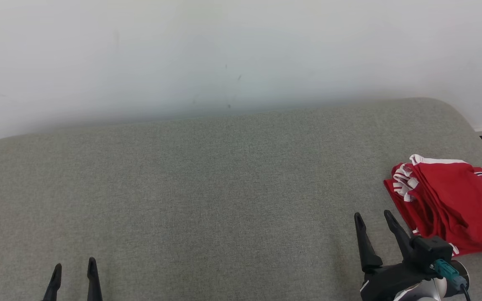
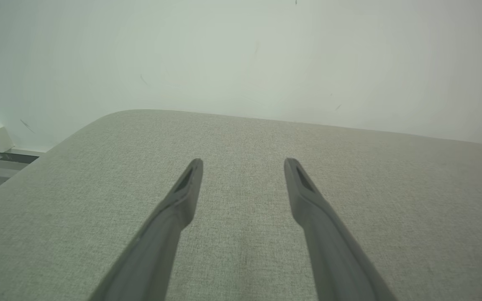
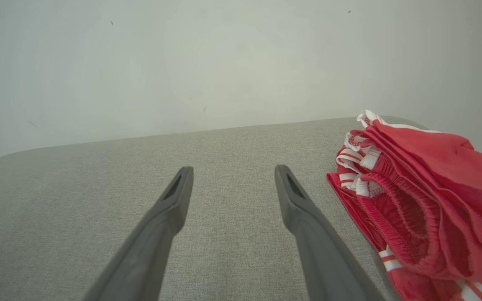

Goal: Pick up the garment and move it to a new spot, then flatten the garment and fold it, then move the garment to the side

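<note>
A: How do the jaws stand?

B: Both pairs are released and hold nothing; the left gripper (image 1: 74, 267) sits low at the near left, jaws apart over bare cloth; the right gripper (image 1: 373, 218) is spread likewise, just beside the garment's left edge but not touching it.

A: And the garment itself?

B: The garment (image 1: 450, 200) lies at the far right of the grey cloth-covered desk (image 1: 224, 188), near the desk's right edge and well apart from the left gripper; a pale wall (image 1: 224, 50) stands behind.

A: Which step is this, would you say?

B: The bundle looks folded and set aside, so I judge the last move done or nearly so; any nudge left would fall to the right arm.

A: How should it be done well?

B: Come in low from the left; close the jaws over every layer at the stacked edge, not the top one alone; slide rather than lift high, since loose layers would fall open; let go only once the bundle rests flat.

A: What does it look like?

B: Red shorts, I think; a gathered elastic waistband faces the right gripper; white striped trim shows at that end, and a white band along the far edge; dark lettering outlined in white shows at the right; the fold is layered but slack, its edges uneven and the top rumpled.
</note>
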Tool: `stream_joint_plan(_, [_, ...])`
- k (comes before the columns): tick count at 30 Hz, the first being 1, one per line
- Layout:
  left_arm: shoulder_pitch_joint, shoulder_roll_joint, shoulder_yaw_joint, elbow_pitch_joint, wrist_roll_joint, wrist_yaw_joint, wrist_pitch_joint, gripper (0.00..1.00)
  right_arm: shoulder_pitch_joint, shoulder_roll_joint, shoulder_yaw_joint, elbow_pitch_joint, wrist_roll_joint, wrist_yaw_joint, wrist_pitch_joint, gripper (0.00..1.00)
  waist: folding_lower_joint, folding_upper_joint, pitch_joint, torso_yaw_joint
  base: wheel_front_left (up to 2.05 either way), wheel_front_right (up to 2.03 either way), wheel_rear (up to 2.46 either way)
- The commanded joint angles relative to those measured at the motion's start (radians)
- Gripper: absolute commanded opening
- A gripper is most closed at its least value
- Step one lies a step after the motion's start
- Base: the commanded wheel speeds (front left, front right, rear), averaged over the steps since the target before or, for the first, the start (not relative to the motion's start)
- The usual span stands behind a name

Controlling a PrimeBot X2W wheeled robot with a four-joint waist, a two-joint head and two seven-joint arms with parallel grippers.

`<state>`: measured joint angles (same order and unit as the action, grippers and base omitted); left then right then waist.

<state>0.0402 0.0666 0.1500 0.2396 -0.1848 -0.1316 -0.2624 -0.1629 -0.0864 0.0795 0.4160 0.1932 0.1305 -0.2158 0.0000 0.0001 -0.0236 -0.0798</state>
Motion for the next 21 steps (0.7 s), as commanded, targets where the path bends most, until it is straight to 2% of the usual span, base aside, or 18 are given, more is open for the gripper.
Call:
stream_joint_plan(1, [-0.007, 0.001, 0.002, 0.001, -0.005, 0.002, -0.002, 1.0, -0.001, 0.003, 0.001, 0.003, 0.009, 0.0, -0.002, 1.0, 0.0, -0.0001, 0.0, 0.001, 0.0, 0.0, 0.0])
stream_joint_plan(3, [-0.006, 0.002, 0.004, 0.001, -0.005, 0.002, -0.002, 1.0, -0.001, 0.003, 0.003, 0.005, 0.009, 0.0, -0.003, 1.0, 0.0, -0.0001, 0.0, 0.001, 0.0, 0.0, 0.0])
stream_joint_plan(4, [0.0, 0.001, 0.002, 0.0, 0.0, 0.0, 0.0, 0.0, 0.0, 0.001, 0.002, 0.004, 0.003, 0.0, 0.0, 0.0, 0.0, -0.0001, 0.0, 0.001, 0.0, 0.0, 0.0])
stream_joint_plan(13, [0.022, -0.016, -0.004, 0.077, -0.009, 0.0, 0.005, 0.0, 0.07, 0.004, 0.0, 0.076, 0.012, 0.0, 0.015, 0.0, 0.0, -0.0001, 0.001, 0.001, 0.0, 0.0, 0.0])
stream_joint_plan(21, [0.001, -0.016, -0.006, 0.07, -0.165, 0.0, 0.048, 0.0, 0.067, 0.007, -0.023, 0.049, 0.167, 0.0, 0.051, 0.0, 0.0, -0.0001, 0.002, 0.006, 0.0, 0.0, 0.0])
